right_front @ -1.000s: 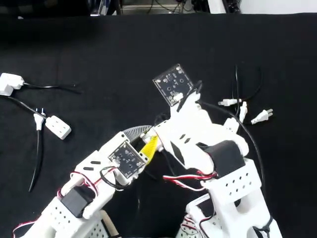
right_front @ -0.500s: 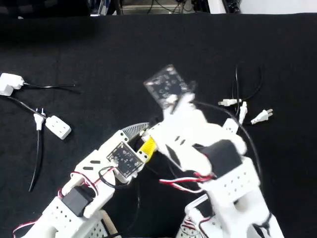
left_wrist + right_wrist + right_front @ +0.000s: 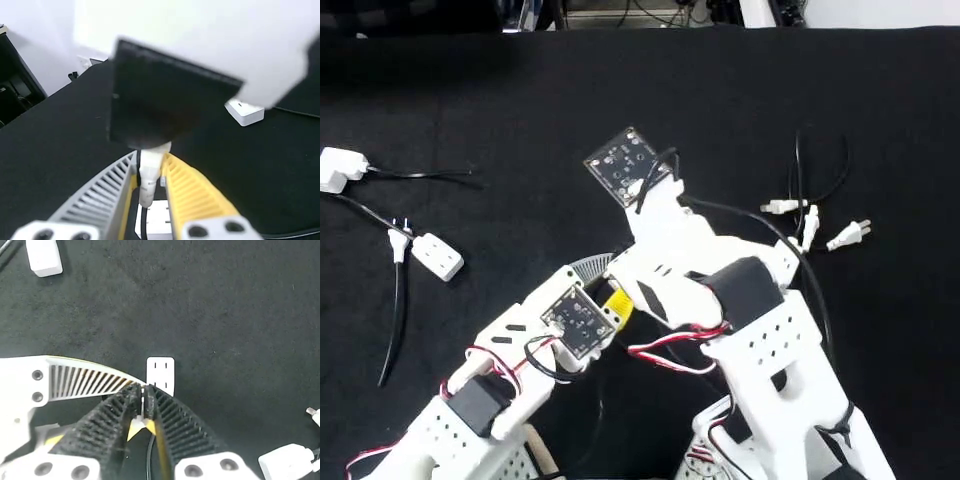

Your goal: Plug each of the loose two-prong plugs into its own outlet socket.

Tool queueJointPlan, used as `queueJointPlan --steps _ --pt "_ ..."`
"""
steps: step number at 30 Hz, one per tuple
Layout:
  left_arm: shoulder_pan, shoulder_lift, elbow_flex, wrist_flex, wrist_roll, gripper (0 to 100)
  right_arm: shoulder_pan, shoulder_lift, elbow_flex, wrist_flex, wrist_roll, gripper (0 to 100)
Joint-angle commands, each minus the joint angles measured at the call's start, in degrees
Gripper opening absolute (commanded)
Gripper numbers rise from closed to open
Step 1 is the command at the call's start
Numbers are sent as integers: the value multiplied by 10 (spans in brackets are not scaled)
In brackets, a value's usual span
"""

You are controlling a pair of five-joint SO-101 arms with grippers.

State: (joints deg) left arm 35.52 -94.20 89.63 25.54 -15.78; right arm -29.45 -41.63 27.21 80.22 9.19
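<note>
- Plug [image 3: 146,187] at mid-counter, standing between the grey and yellow fingers of the left pincer [image 3: 150,159], which is clenched on it. Its long axis runs roughly upright, across those fingers at their tips.
- Meeting it tip to tip, the right pincer [image 3: 143,390] has its black fingers closed on the plug's upper end. Which end bears the prongs cannot be told.
- Just past the joined tips, the outlet socket [image 3: 160,372] lies flat on the black counter [image 3: 520,100], slots up, its long axis in line with the right pincer.
- Both arms cross above this spot.
- Left: a second socket [image 3: 437,256] with a corded plug [image 3: 398,240] just beside it.
- Right: a cluster of loose plugs [image 3: 810,222], well apart.
</note>
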Motion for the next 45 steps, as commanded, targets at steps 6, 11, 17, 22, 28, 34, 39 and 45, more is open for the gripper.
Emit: queueJointPlan --steps 6,11,17,22,28,34,39,45 --pt "-29 -5 -21 -17 4 30 89 2 78 -13 24 12" --pt "-27 -5 -19 -17 4 30 115 2 67 -43 25 12" --pt "-25 -5 -14 -18 4 30 120 7 -79 27 25 12" --pt "-27 -5 -12 -20 4 30 58 43 -153 159 77 13" --pt "-25 -5 -11 -19 4 30 -40 68 -157 186 76 13" --pt "-24 -5 -11 -18 4 30 -58 68 -155 149 69 13" --pt "-25 -5 -11 -18 4 30 -56 69 -149 121 69 13" --pt "-24 -5 -11 -18 4 30 -3 67 -116 71 84 13"
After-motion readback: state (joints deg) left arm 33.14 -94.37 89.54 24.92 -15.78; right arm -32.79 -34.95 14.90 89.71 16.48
